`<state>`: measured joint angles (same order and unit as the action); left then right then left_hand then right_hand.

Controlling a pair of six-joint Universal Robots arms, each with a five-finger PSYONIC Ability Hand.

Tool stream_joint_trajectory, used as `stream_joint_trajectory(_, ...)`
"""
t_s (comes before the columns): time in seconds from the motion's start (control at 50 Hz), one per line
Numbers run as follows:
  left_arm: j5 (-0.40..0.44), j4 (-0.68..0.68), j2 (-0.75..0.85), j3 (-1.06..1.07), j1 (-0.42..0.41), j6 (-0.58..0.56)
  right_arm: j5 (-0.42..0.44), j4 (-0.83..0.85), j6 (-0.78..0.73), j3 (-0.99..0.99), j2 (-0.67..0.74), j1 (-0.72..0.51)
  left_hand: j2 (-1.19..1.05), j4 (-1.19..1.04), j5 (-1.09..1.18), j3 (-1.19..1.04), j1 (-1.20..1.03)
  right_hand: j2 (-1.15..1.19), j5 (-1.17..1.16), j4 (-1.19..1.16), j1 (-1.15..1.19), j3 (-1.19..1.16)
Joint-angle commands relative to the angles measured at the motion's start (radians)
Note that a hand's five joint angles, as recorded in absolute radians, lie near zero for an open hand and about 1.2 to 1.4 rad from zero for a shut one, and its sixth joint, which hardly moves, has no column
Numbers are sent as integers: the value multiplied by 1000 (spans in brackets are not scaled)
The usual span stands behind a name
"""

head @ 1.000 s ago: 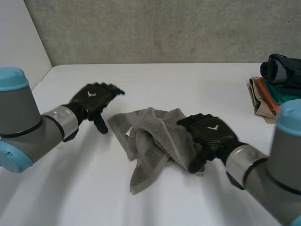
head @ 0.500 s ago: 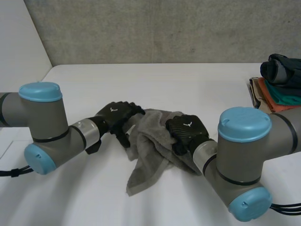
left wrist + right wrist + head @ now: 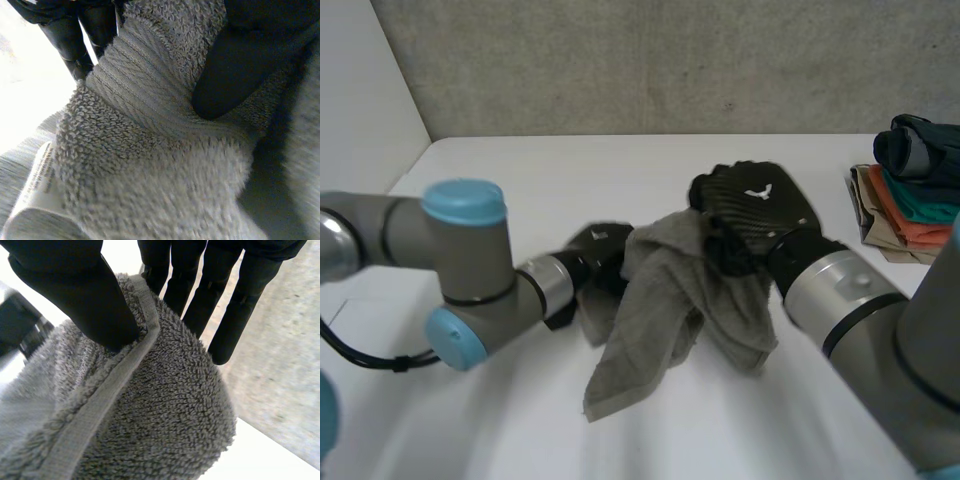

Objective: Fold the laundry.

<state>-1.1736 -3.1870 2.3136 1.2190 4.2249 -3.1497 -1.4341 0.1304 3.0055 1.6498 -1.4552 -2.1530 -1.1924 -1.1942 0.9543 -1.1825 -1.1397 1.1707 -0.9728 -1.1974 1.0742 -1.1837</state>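
both your hands pinch the grey towel [image 3: 665, 300] bunched on the table [image 3: 520, 180]: left hand [image 3: 598, 250] at its 9 o'clock edge, right hand [image 3: 752, 208] holding the 1 o'clock hem raised; spread them so it hangs flat

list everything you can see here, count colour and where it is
towel: one, grey, bunched mid-table, pinched by both hands, lower end on the table
care label: one, white, on the towel's edge near the left hand
folded clothes: one pile, tan, orange, teal, with a dark item on top, at the table's far right edge
table: one, white
wall: one, grey, behind the table
arms: two, grey with light-blue caps
left hand: black, gripping the towel's left side
right hand: black, raised, pinching a hem
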Motion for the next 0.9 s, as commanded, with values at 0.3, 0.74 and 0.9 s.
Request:
stream_joint_trajectory(0.3,-80,68,-407,140,95,-139,-22,-77,-264,-194,205,194,-204,-202,267,-214,-257,226,-249,-199,322,-213)
stream_joint_trajectory(0.74,-227,-336,-151,-372,75,-394,-192,259,-260,-762,448,167,-204,-202,267,-214,-257,226,-249,-199,322,-213)
stream_joint_trajectory(0.9,-219,-376,-313,-152,72,-296,-180,223,-258,-588,326,150,-204,-202,267,-214,-257,226,-249,-199,322,-213)
